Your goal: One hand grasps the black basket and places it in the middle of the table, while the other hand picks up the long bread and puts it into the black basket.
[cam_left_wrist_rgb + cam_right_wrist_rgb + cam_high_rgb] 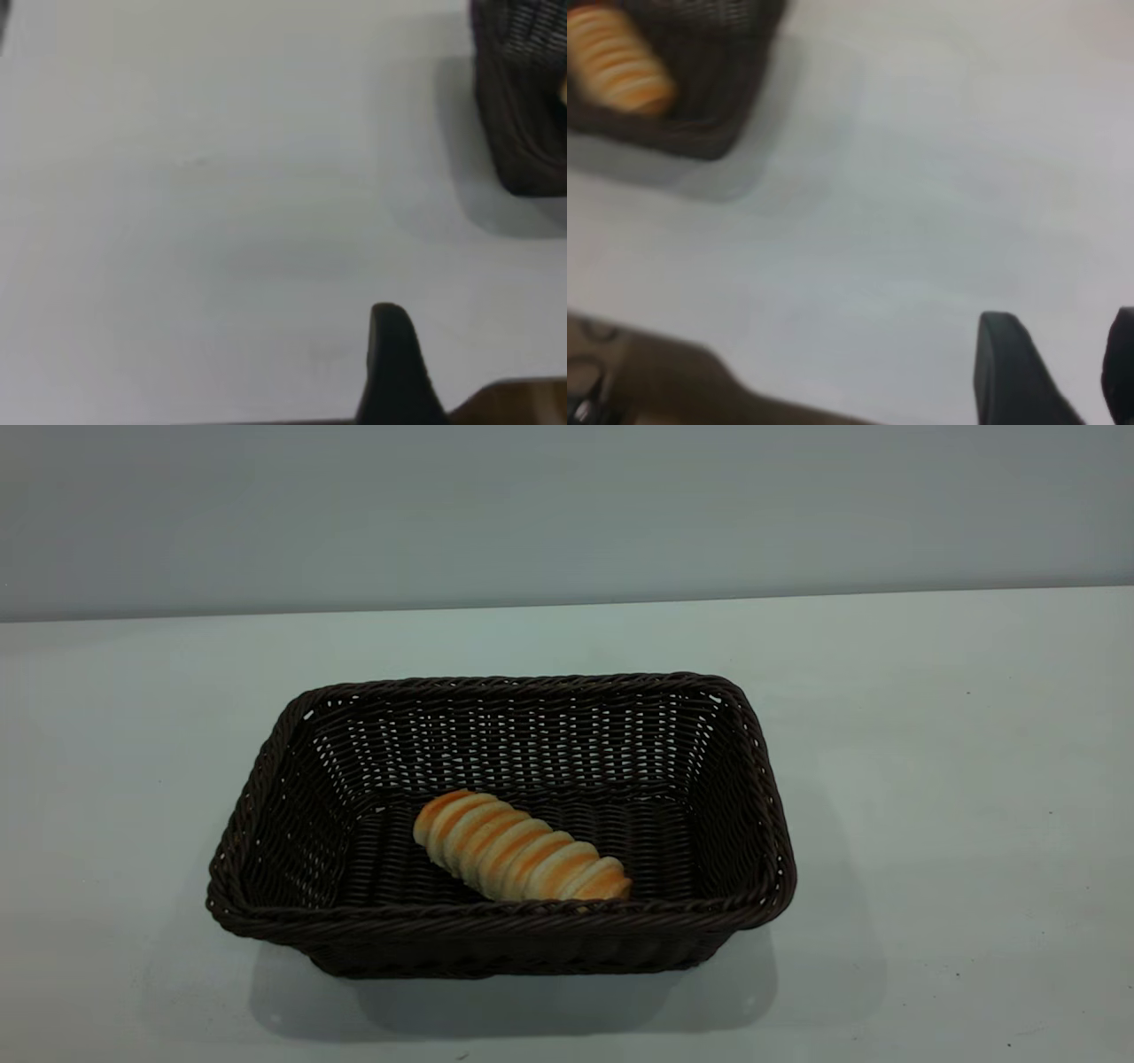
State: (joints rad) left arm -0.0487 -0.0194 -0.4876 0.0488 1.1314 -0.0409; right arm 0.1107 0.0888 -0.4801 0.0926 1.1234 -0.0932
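Observation:
The black basket [501,921] stands on the white table [930,779], around the middle of the exterior view. The long bread [518,849] lies inside it on the woven floor, slanted, near the front wall. Neither gripper shows in the exterior view. My left gripper [394,359] hangs over bare table, well away from the basket's corner [524,106]. My right gripper [1063,354] is open and empty over bare table, far from the basket [700,97], in which the bread [618,60] shows.
The grey wall [567,505] runs along the table's far edge. A brown surface shows at the near edge of both wrist views [518,403] [647,381].

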